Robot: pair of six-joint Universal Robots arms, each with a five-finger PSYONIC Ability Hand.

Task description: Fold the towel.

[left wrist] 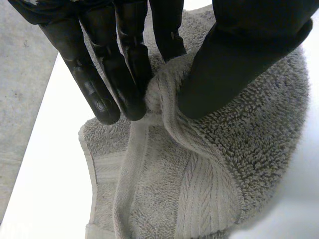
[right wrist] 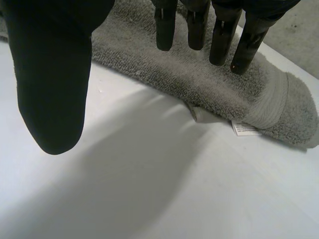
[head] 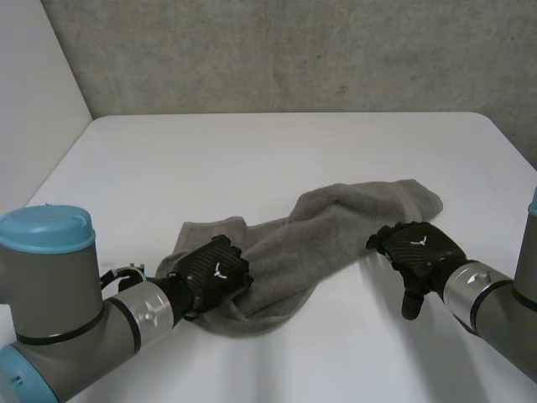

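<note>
A grey towel point(head: 336, 227) lies bunched in a long, rumpled strip across the near half of a white table point(head: 252, 159), running from near left to farther right.

The robot's left hand point(head: 214, 273) sits on the towel's near-left end. In the left wrist view its fingers point(left wrist: 99, 94) and thumb point(left wrist: 234, 59) pinch a raised ridge of cloth. The right hand point(head: 419, 248) is at the towel's right end, open, with straight fingers point(right wrist: 219, 45) over the cloth near a woven band point(right wrist: 271, 102) and its thumb held apart above the bare table.

Likely risks: the left pinch may catch several layers, so a lift would drag the heap rather than open it. With the right end unheld, that end could slide.

A small white label point(right wrist: 246, 129) peeks from under the towel's edge. Its print is too small to read.
</note>
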